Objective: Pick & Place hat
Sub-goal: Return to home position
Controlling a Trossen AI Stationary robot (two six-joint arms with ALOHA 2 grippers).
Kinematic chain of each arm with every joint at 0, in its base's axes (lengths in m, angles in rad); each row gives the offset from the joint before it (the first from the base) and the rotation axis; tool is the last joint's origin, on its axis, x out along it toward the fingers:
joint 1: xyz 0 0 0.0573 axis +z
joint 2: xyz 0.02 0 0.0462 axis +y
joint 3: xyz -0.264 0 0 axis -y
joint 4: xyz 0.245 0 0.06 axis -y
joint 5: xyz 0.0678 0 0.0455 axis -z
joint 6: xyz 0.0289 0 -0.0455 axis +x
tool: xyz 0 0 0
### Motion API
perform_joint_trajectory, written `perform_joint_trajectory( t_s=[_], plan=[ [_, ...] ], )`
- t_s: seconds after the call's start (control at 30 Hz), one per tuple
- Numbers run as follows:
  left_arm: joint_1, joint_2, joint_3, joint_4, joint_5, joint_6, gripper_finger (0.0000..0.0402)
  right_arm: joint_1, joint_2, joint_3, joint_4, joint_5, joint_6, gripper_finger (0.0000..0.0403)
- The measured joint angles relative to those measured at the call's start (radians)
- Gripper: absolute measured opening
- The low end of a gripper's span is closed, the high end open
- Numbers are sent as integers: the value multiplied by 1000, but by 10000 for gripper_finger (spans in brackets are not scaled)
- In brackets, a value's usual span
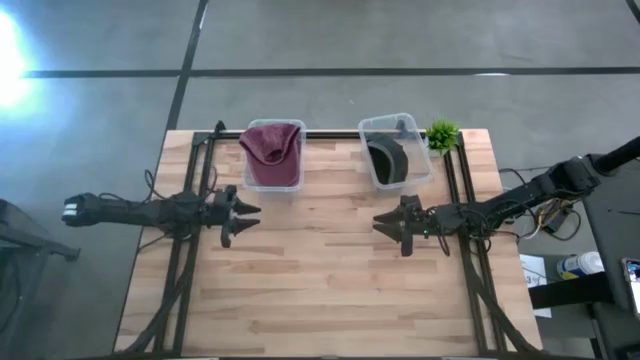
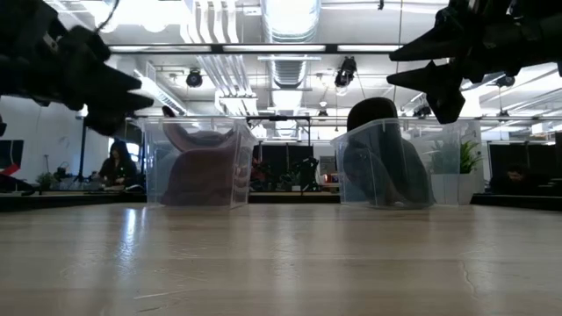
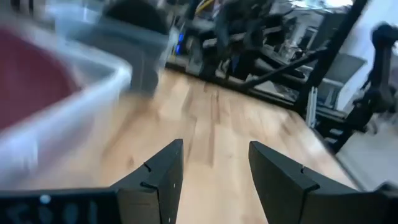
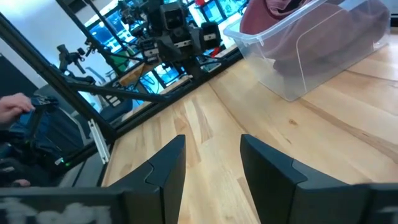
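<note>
Red cap [image 1: 272, 148]: it is lying slumped and folded inside the left transparent bin [image 1: 272, 186], just left of centre in the upper part of the high view, and is filling most of the bin.
Black cap [image 1: 388, 160]: it is sitting in the right transparent bin [image 1: 403, 124], just right of centre, with its crown rising above the rim in the low view.
Handling: you are likely dealing with light, soft cloth that is sagging under its own weight. It should not be fragile or slippery, though it probably folds when pinched.
Where to hold: if you are lifting one out, the brim or a raised fold of the crown looks the surest bite. Which way the black cap's brim is facing is hard to tell through the bin wall.
Bins: these are thin, clear, rigid plastic with rounded corners. They are standing apart at the back edge, and they probably slide if nudged.
Left gripper [image 1: 248, 218]: it is hovering over the bare boards below the red cap's bin, with its fingers spread apart and gripping nothing.
Right gripper [image 1: 387, 228]: it is hovering below the black cap's bin, with its fingers likewise parted and empty.
Table [image 1: 320, 300]: you are working on pale wooden planks with a smooth finish.
Plant [image 1: 443, 134]: a small green tuft is standing just beside the right bin, at the table's upper right corner.
</note>
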Motion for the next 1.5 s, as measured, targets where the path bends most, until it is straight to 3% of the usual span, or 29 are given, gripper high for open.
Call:
perform_joint_trajectory(
  t_s=[0.13, 0.27, 0.53, 1.5],
  plan=[
    [2, -35, -14, 49, -13, 195, 177, 0, 0, 0, 0, 0, 0, 150],
    [1, -90, -24, 57, -12, 291, 177, 0, 0, 0, 0, 0, 0, 145],
    [2, -279, -24, -91, -11, 297, 177, 0, 0, 1, 0, 1, 0, 146],
    [0, -263, -24, -94, -5, 264, 177, 0, 0, 1, -1, 0, 0, 145]
  ],
)
